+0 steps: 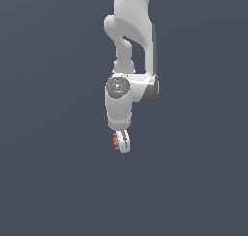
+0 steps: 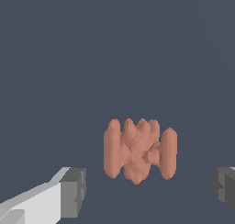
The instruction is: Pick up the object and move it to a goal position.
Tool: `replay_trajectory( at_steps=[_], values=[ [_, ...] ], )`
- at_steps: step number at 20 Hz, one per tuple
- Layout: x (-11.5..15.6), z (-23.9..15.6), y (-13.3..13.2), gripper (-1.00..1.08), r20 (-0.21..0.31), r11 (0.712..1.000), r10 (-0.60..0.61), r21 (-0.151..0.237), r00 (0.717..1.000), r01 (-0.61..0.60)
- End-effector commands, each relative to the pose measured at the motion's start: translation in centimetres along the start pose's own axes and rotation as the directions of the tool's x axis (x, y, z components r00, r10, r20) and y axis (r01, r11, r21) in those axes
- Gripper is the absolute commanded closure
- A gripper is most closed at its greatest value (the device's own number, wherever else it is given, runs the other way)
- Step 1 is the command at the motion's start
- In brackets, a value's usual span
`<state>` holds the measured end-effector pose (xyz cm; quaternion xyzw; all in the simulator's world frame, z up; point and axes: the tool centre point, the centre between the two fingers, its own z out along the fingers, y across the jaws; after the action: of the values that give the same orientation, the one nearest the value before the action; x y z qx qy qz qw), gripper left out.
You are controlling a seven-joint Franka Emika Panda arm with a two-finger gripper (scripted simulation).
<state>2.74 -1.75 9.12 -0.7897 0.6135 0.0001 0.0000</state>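
The object is a small orange-red lumpy, ridged thing. In the wrist view it lies between my two fingertips, with a gap on each side, so the grey pads do not touch it. My gripper is open around it. In the exterior view the white gripper points down and is seen side-on; the object peeks out as small orange bumps at the finger's edge on the exterior view's left, mostly hidden by the finger.
A plain dark blue-grey surface fills both views. The white arm rises above the gripper. No goal marker shows.
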Motion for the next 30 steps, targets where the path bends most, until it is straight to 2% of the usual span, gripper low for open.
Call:
replay_trajectory(
  at_steps=[1, 6, 14, 19, 20, 30],
  values=[
    [0.0, 0.0, 0.0, -0.92, 0.000, 1.000, 0.008, 0.000, 1.000, -0.008],
    [0.0, 0.6, 0.0, -0.92, 0.000, 1.000, 0.004, 0.000, 1.000, -0.004],
    [0.0, 4.4, 0.1, -0.92, 0.000, 1.000, 0.008, 0.000, 1.000, -0.008],
    [0.0, 5.1, 0.0, -0.92, 0.000, 1.000, 0.008, 0.000, 1.000, -0.008],
    [0.0, 5.1, 0.0, 1.08, 0.000, 1.000, 0.008, 0.000, 1.000, -0.008],
    [0.0, 5.1, 0.0, 1.08, 0.000, 1.000, 0.008, 0.000, 1.000, -0.008]
  ],
)
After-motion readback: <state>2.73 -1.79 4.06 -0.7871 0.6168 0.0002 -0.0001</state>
